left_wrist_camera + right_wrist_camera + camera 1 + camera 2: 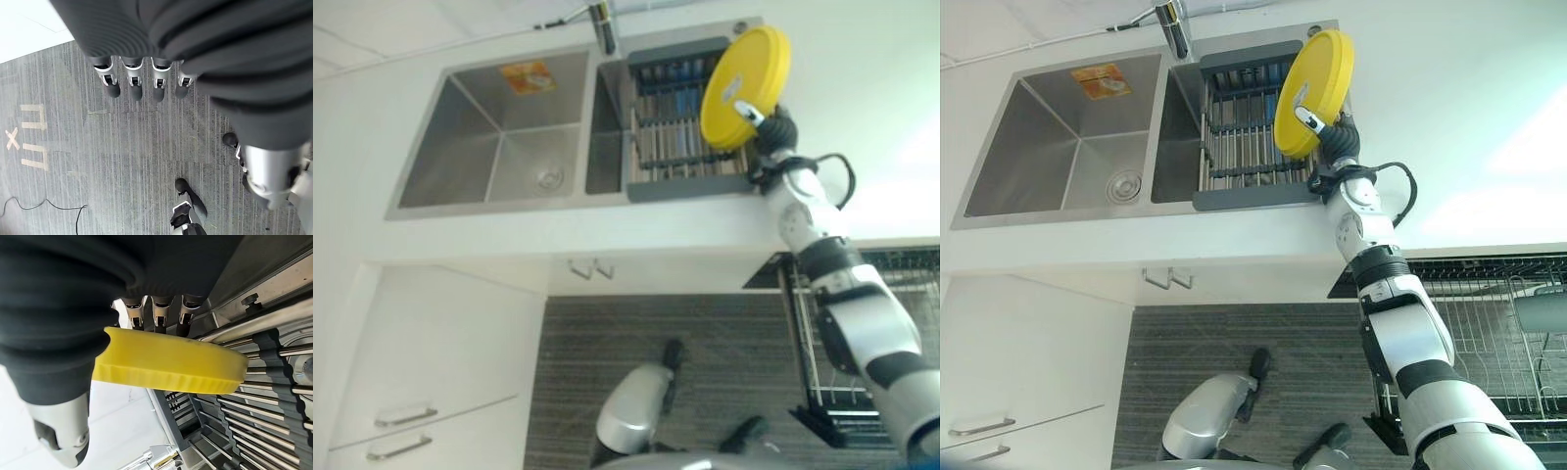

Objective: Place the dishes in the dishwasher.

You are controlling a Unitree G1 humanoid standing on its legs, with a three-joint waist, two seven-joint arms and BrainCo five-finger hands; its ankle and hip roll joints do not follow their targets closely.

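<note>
Over sink rack, right hand is open around yellow plate, not yet lifted. Pick-up step not done yet; next: close hand on plate, then carry down to open dishwasher basket. Left hand hangs relaxed, fingers straight.

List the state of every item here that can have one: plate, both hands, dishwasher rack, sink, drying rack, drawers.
Yellow plate: on edge in the drying rack, not yet held.
Right hand: open around the plate.
Left hand: open, hanging over the floor.
Dishwasher rack: pulled out.
Sink basin: empty.
Drying rack: spanning the sink's right end.
Cabinet drawers: closed.
</note>
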